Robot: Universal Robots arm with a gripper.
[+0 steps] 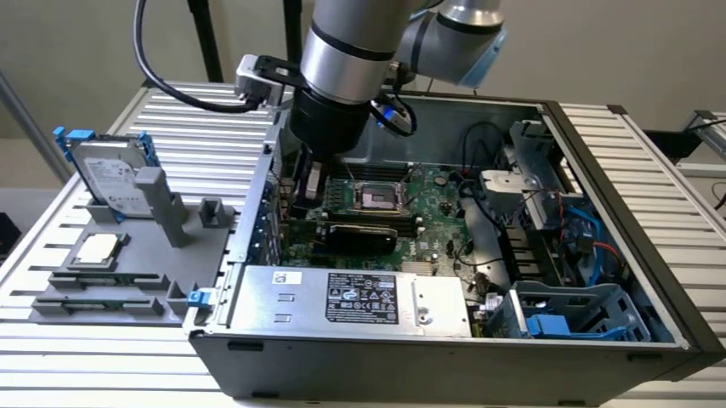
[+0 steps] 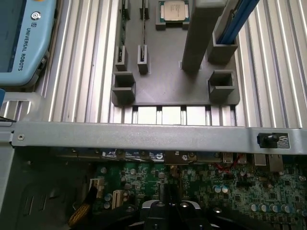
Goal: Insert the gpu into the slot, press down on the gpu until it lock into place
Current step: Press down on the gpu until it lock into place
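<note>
Open PC case (image 1: 454, 370) on slatted table (image 1: 647, 144). Inside: gpu (image 1: 354, 234) lies on green motherboard (image 1: 437, 212), between CPU socket (image 1: 380, 197) and silver power supply (image 1: 352, 297); blue drive cage (image 1: 567, 314) in corner. Gripper (image 1: 304, 194) down inside case, fingers together, at gpu's end by case wall; possibly touching, hard to tell. Outside wall: grey fixture (image 1: 170, 255) holding 1 hard drive (image 1: 108, 174), 1 CPU (image 1: 97, 248).
</note>
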